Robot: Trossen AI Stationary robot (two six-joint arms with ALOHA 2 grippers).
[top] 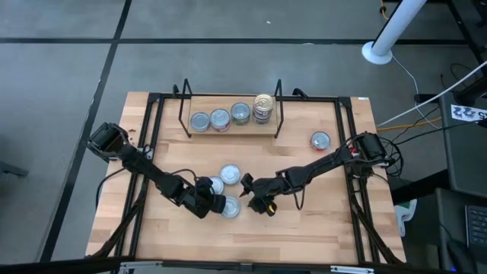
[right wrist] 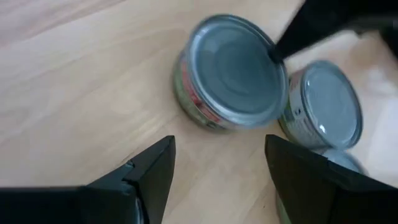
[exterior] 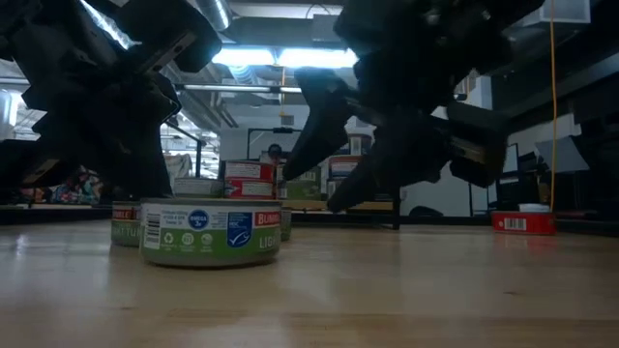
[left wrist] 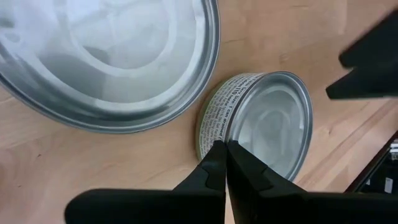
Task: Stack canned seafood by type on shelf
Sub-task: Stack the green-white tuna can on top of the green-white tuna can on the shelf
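Note:
Three loose tins lie flat on the table's middle: one (top: 230,174), one (top: 215,185) and a green-labelled one (top: 230,206) (exterior: 210,232). My left gripper (top: 218,202) (left wrist: 224,149) is shut, its tips at the green-labelled tin's (left wrist: 267,121) side wall. My right gripper (top: 255,195) (right wrist: 217,168) is open and empty, just right of the group, facing a red-and-green-labelled tin (right wrist: 233,71). The shelf (top: 232,129) at the far edge holds several tins, the rightmost a stack (top: 263,107). A red tin (top: 320,141) lies alone at the right. My left gripper has its shut fingertips (left wrist: 214,155) at the upper edge of the green-labelled tin's side wall (left wrist: 214,121), coming from the table's left and slanting down. Whether they touch the wall I cannot tell. The tin sits flat on the table.
Black frame rails (top: 152,114) run along the table's left, right and far sides. Bare wood (top: 319,205) lies right of the grippers and near the front edge. A white post base (top: 377,52) and cables are on the floor beyond the table.

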